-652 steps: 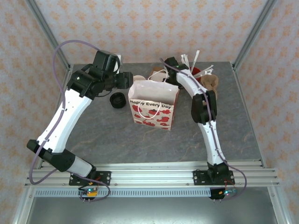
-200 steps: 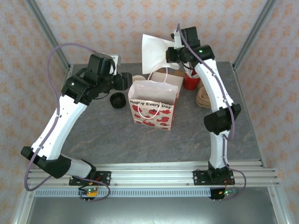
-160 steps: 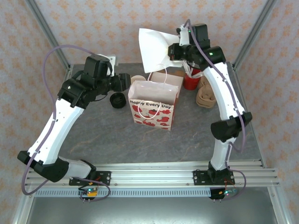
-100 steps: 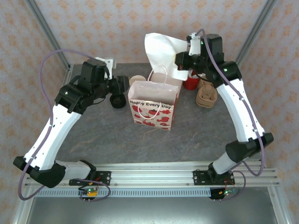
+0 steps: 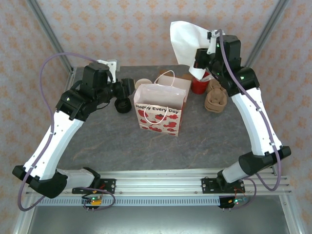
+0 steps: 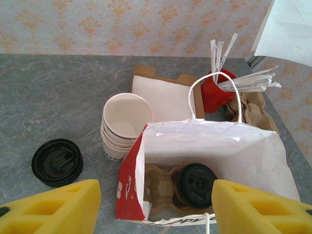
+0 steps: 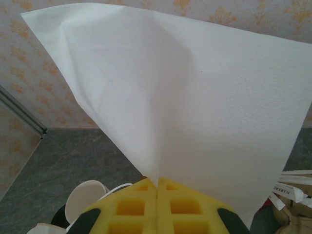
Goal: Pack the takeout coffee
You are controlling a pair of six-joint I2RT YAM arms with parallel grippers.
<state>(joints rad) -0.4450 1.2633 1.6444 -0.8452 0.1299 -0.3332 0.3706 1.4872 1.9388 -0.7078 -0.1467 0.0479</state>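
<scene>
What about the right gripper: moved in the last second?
Yes. The right gripper, holding the napkin, swung right from the gift bag toward the red cup.

Beyond your left gripper (image 6: 156, 214) stands a pale wall (image 6: 122, 24) papered with orange motifs, and under it lies a grey marbled tabletop (image 6: 48, 97). Left of your right gripper (image 7: 157, 202), an aluminium frame post (image 7: 22, 113) runs down the wall to the tabletop. The light is soft and even.

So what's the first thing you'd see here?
A big white sheet, pinched in the right gripper and held high over the back of the table. Next comes the heart-printed bag standing in the middle, with a black-lidded coffee sitting inside it.
</scene>
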